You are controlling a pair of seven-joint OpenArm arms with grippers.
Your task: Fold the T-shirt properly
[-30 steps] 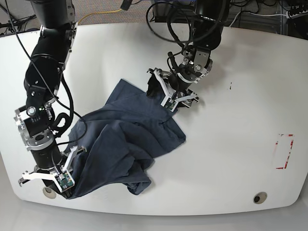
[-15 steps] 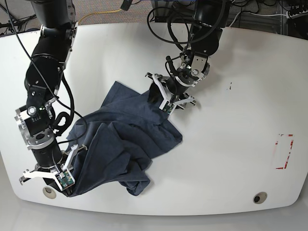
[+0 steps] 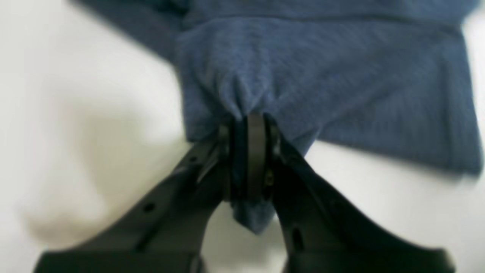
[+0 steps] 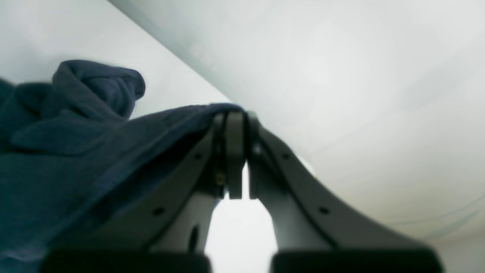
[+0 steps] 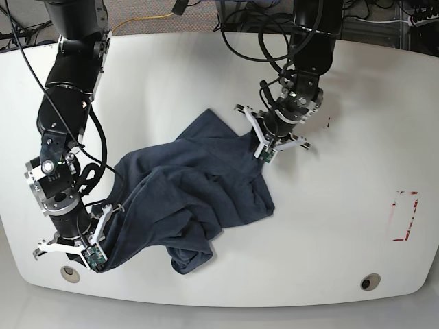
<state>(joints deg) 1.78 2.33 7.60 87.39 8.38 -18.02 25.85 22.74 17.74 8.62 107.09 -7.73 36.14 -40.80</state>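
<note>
Your left gripper [image 5: 264,147] pinches the T-shirt [image 5: 185,192] at centre frame; your right gripper [image 5: 92,257] is clamped on its lower-left edge. The shirt lies bunched between them, so draw both apart evenly until it spreads flat.

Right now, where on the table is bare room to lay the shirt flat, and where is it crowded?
The widest bare patch of the table lies between the left hand and the red marks. The far strip behind the shirt is bare too. The near corner by the right hand is crowded with bunched cloth.
</note>
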